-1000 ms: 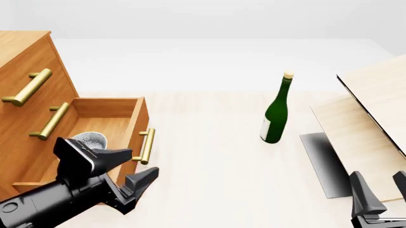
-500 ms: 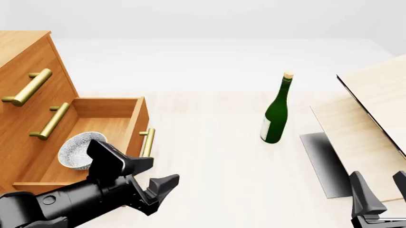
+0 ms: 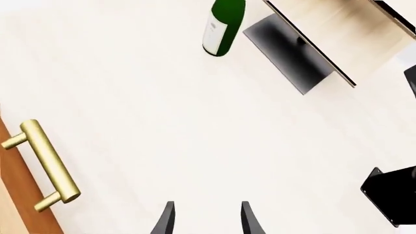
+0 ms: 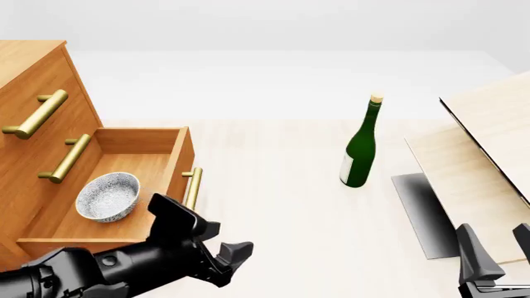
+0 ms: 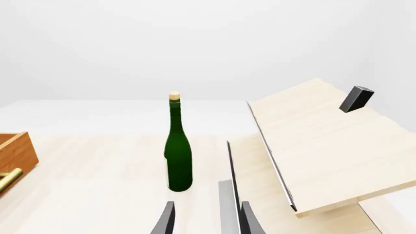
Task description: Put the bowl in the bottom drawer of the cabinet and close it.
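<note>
The speckled silvery bowl (image 4: 108,197) lies inside the bottom drawer (image 4: 143,162), which stands pulled out of the orange-brown cabinet (image 4: 29,87) at the left. The drawer's brass handle (image 4: 192,188) faces the table's middle and also shows in the left wrist view as a bar handle (image 3: 46,165). My left gripper (image 4: 223,241) is open and empty, just right of the drawer front and nearer than the handle; its fingertips (image 3: 166,220) frame bare tabletop. My right gripper (image 4: 497,248) rests open and empty at the near right corner.
A tall green bottle (image 4: 361,146) stands upright mid-table, also visible as the bottle (image 5: 178,151) ahead of the right gripper (image 5: 206,220). Pale wooden boards (image 4: 488,149) lean at the right over a dark base (image 4: 422,211). Two shut drawers sit above the open one.
My left gripper has drawn back from above the drawer, moving right and toward the near edge. The bowl, half hidden before, now shows whole in the drawer. The right arm has stayed put.
</note>
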